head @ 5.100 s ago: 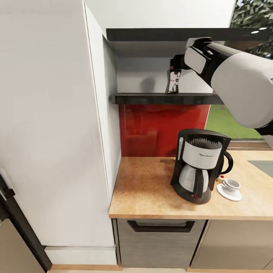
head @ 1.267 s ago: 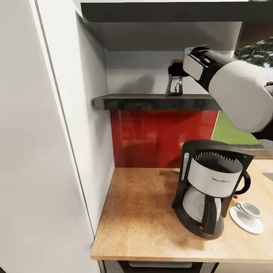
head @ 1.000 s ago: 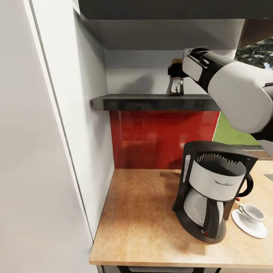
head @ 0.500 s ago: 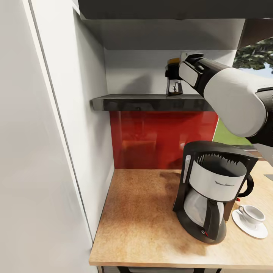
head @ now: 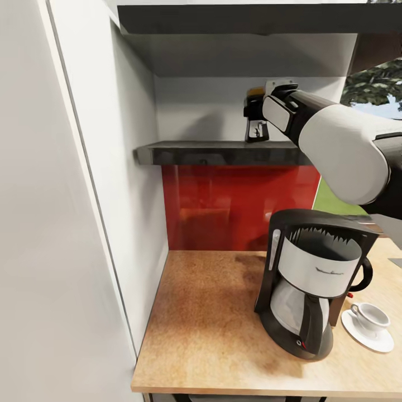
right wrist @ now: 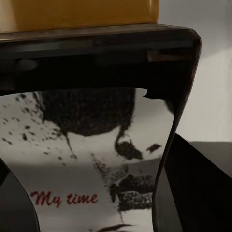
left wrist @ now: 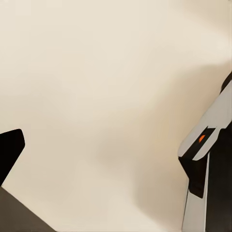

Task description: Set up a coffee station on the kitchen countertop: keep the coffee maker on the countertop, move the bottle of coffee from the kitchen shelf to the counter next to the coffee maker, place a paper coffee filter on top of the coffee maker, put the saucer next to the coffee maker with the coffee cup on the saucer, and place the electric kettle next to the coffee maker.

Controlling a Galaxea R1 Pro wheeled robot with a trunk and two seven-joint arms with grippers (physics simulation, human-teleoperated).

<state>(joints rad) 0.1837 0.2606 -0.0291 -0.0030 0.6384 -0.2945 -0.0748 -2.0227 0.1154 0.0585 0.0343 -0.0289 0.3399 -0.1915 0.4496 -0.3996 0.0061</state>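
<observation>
The worktop (head: 212, 324) runs along under the red splashback, with the coffee maker (head: 312, 282) standing on it and, just beside it, the coffee cup (head: 369, 317) sitting on its saucer (head: 357, 338). Above, the black kitchen shelf (head: 218, 152) carries the bottle of coffee (head: 254, 125), upright. The right end effector (head: 258, 110) is up against the bottle; whether it is clamped I cannot tell.

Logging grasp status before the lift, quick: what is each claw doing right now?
Left claw: empty, fingers apart.
Right claw: at the coffee bottle on the shelf, fingers either side of it; closed or not cannot be told.
</observation>
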